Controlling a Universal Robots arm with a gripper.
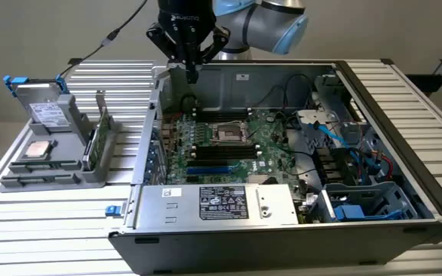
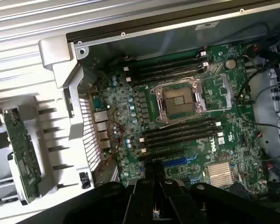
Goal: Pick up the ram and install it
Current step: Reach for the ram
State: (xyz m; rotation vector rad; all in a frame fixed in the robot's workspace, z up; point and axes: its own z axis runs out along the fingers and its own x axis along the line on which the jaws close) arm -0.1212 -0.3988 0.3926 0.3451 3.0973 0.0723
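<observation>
My gripper point(image 1: 190, 72) hangs shut, with nothing between its fingers, above the far corner of the open computer case point(image 1: 405, 172) on the exterior view's left. In the wrist view its dark fingers point(image 2: 154, 175) meet over the motherboard point(image 2: 224, 98), close to the black memory slots point(image 2: 177, 135). A long green board stands on edge in the grey holder point(image 1: 52, 172) outside the case; it looks like the ram point(image 1: 91, 150) point(image 2: 21, 156), though I cannot be sure. It is well apart from the gripper.
Beside that board stands a taller green card with a silver bracket point(image 1: 101, 112). A square silver chip point(image 1: 37, 149) and a drive point(image 1: 48, 109) also sit in the holder. The case holds a processor socket point(image 1: 227, 134), cables point(image 1: 344, 135) and a power supply point(image 1: 221, 201).
</observation>
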